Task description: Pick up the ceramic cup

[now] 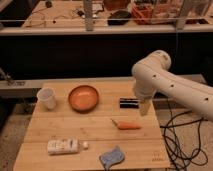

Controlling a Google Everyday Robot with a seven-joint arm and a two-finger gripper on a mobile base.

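Note:
The ceramic cup is small, plain and white. It stands upright at the far left of the wooden table, left of the orange bowl. My white arm reaches in from the right. My gripper hangs over the right part of the table, just right of a black bar and above an orange carrot-like item. The gripper is far to the right of the cup, with the bowl between them.
A white bottle lies at the front left and a blue cloth at the front middle. Black cables hang off the right of the table. A rail and cluttered benches stand behind.

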